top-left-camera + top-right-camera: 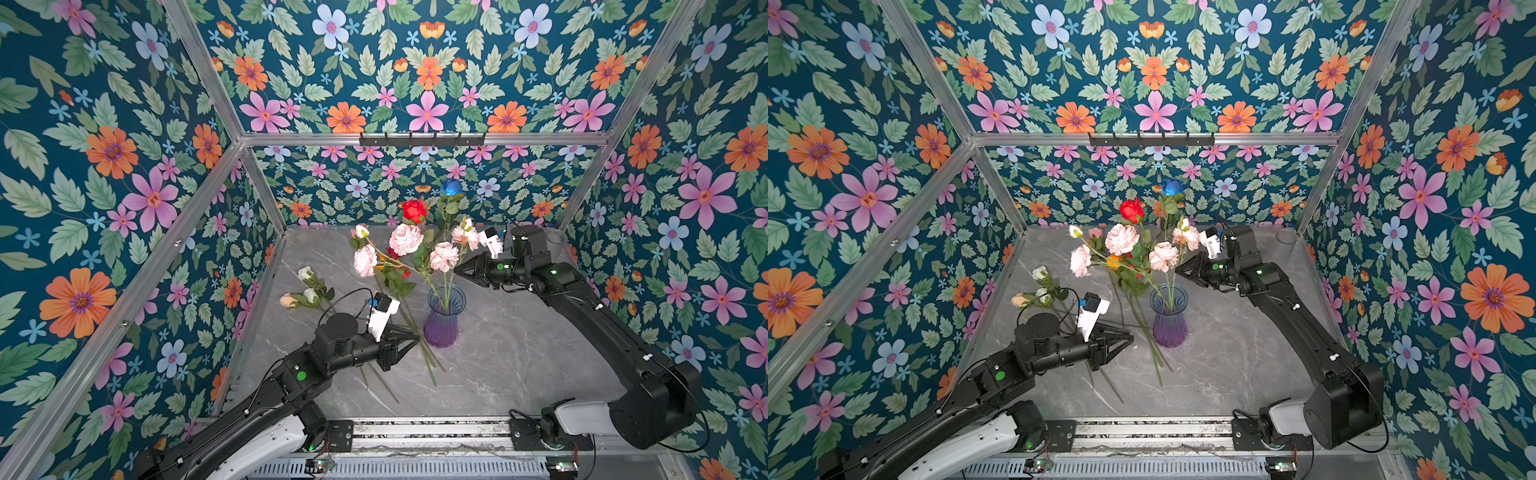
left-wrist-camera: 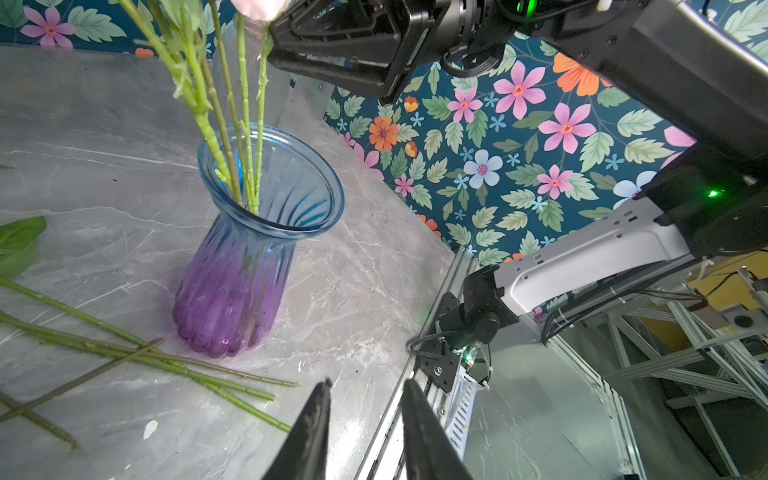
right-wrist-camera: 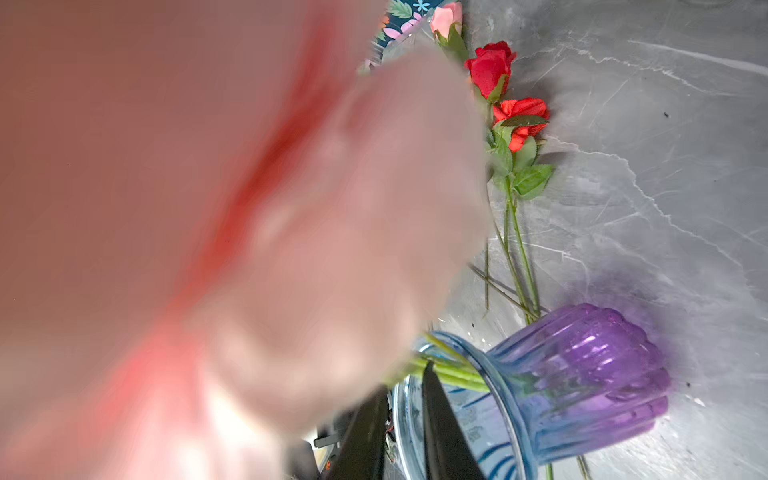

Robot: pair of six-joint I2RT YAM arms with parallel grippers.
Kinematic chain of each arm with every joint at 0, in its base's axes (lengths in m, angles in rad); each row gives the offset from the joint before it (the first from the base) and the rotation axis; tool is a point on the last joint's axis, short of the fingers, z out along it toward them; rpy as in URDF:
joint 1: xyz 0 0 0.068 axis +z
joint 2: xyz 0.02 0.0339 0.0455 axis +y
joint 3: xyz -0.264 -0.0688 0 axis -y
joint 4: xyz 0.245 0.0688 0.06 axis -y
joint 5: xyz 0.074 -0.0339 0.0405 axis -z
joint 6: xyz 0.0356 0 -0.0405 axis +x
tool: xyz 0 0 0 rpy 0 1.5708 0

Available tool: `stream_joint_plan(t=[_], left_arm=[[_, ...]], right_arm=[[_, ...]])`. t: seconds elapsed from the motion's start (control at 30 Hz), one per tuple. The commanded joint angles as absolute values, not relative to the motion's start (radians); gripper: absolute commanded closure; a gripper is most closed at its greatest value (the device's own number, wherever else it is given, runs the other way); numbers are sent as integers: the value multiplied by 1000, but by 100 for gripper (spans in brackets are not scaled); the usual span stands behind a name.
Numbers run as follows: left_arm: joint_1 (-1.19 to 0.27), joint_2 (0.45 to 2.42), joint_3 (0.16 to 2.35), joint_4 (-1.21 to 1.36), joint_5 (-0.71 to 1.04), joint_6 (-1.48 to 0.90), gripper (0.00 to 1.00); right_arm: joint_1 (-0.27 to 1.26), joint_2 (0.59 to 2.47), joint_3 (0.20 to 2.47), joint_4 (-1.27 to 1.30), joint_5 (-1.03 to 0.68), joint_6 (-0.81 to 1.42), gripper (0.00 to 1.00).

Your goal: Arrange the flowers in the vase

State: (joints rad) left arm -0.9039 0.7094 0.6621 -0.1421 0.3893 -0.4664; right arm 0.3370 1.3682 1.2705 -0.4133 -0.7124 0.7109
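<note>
Purple vase [image 1: 440, 328] holds carnations [image 1: 405, 239]; left end effector [image 2: 368, 386] partly spread, right end effector [image 1: 456, 270] unclear.

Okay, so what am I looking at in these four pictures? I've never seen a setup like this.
Two robot arms, left and right, work at a grey table walled by flowery wallpaper. Two pictures look down from above, nearly identical; the other two come from a camera on each wrist. A blue and purple glass vase stands upright with pink flowers in it. Red roses lie beside it, pale roses further left. The left gripper is partly open and empty. The right gripper has its jaws almost together at a pink flower's stem above the vase; whether it grips, I cannot tell. The pink blur in the right wrist picture is likely a bloom close to the lens.
</note>
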Motion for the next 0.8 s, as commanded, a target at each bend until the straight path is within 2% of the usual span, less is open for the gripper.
stream_joint_plan(t=[0.0,0.07,0.13,0.27,0.43,0.63,0.77], left_arm=[[-905,715,657,-96,376,-442,68],[-905,720,654,-91,366,-436,67],[-905,730,651,-85,351,-432,67],[-905,766,647,-46,350,-430,67],[-905,812,656,-18,347,-412,67],[-905,811,646,26,327,-407,67],[-905,809,654,21,324,-401,67]], right_arm=[[338,1356,1293,-477,-736,641,68],[338,1318,1289,-546,-706,602,46],[338,1264,1264,-591,-679,584,39],[338,1155,1209,-684,-632,577,38],[339,1065,1120,-756,-576,640,42],[404,987,989,-657,-470,981,44],[489,1050,1080,-770,-353,1103,47]])
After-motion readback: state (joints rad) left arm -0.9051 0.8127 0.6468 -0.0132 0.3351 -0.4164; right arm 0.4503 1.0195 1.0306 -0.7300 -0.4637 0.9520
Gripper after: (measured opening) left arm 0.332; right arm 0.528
